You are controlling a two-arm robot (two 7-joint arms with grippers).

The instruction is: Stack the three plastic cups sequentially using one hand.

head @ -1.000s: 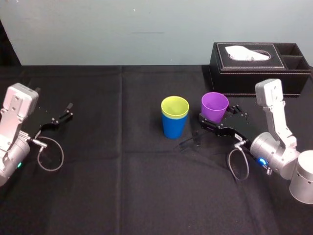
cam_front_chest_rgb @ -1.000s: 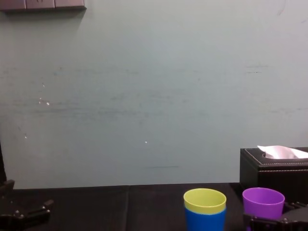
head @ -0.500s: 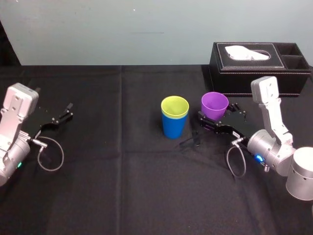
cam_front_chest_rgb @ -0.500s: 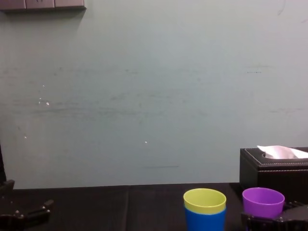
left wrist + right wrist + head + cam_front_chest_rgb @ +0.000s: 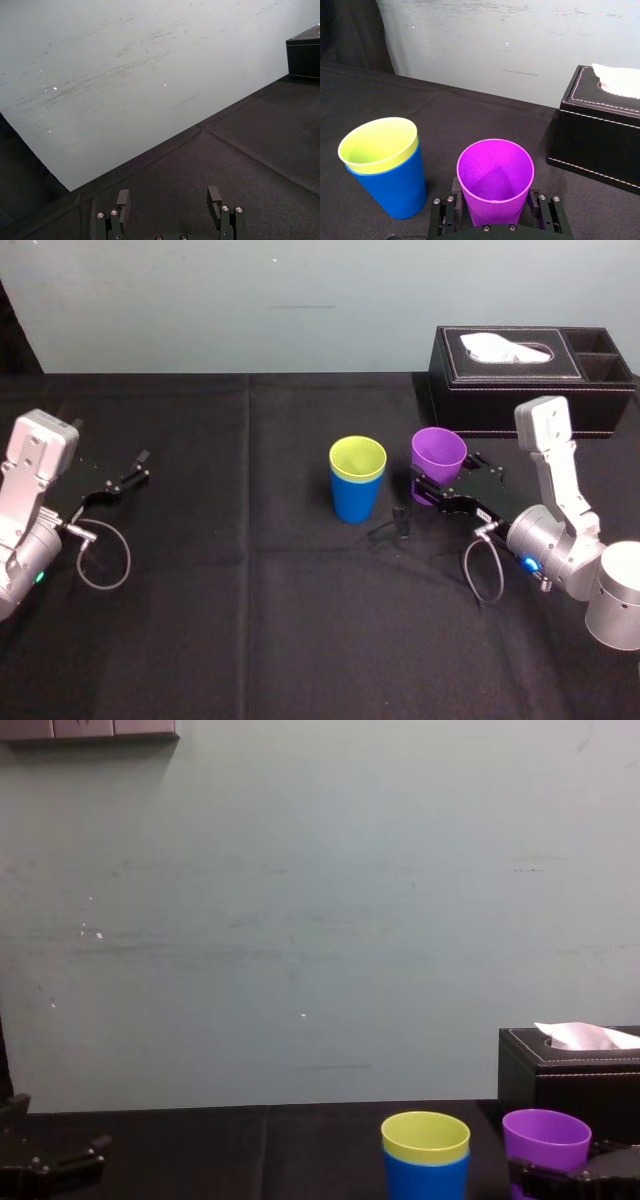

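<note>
Head view, from the left edge: the left pincer (image 5: 138, 468) is held still above the black-clothed tabletop (image 5: 250, 590) at about 9 o'clock, well apart from the cups. In the left wrist view its two fingers (image 5: 123, 197) stand apart with nothing between them.

Near the middle of the tabletop the blue cup (image 5: 356, 500) stands upright with the yellow-green cup (image 5: 358, 458) nested inside it, so that only the yellow-green rim shows above the blue wall. The purple cup (image 5: 439, 458) stands upright just beside this pair, at its 3 o'clock, with a narrow gap between them.

The right pincer (image 5: 440, 482) reaches in from about 4 o'clock of the purple cup and is closing around its lower wall. In the right wrist view one finger (image 5: 456, 187) sits on each side of the cup's base, and the cup's mouth is open and unobstructed.

A black leather-look tissue box (image 5: 530, 370) with a white tissue poking out stands at 1 o'clock of the purple cup, close behind the right arm. Between the purple cup and the nested pair the cloth is bare.
</note>
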